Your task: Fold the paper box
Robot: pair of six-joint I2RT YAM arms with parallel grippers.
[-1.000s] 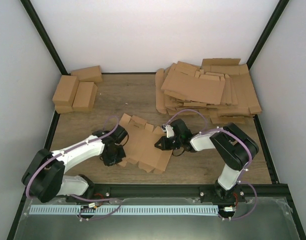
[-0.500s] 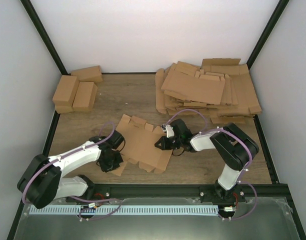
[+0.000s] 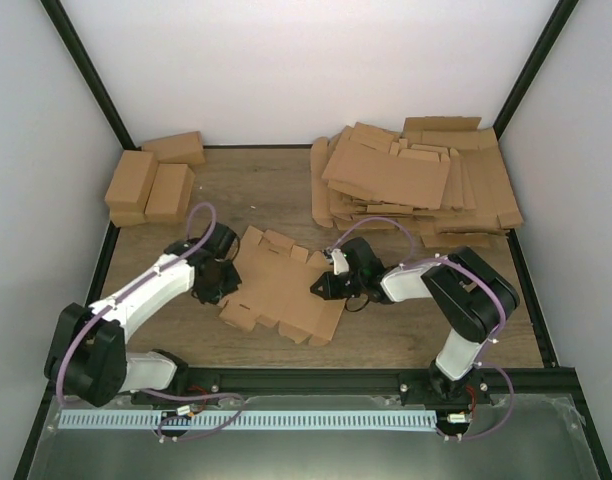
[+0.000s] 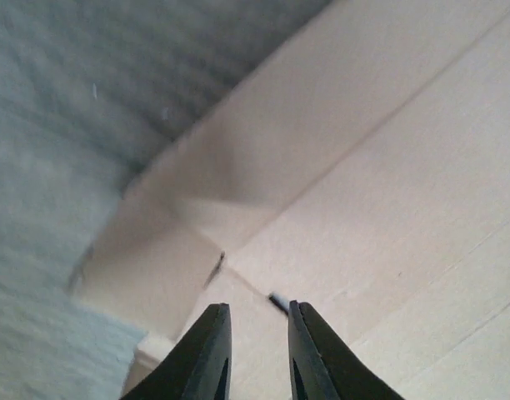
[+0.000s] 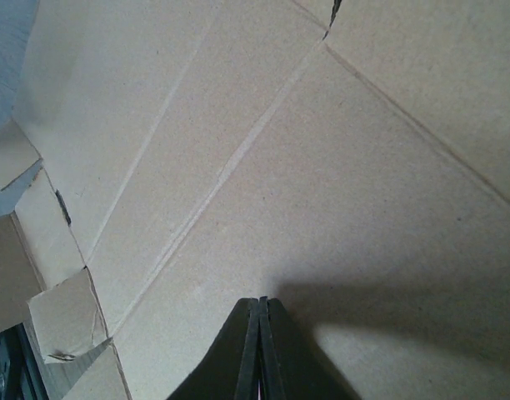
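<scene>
Here, the paper box (image 3: 286, 290) lay flat and unfolded on the table (image 3: 276, 200) between the arms. Your right gripper (image 5: 260, 302), jaws together, seemed to pin its right side. Your left gripper (image 4: 253, 310), jaws slightly apart and empty, sat over the left flaps. You needed that pin firm while the left tucked under one flap at its crease.

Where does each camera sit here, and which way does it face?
Top external: above and behind the bases, facing down over the table; left arm and right arm show.
Left wrist: on its arm, facing along the slightly parted left gripper onto a corner flap.
Right wrist: on its arm, facing along the shut right gripper onto creased panels.
Shared: both wrist views show the paper box.
</scene>
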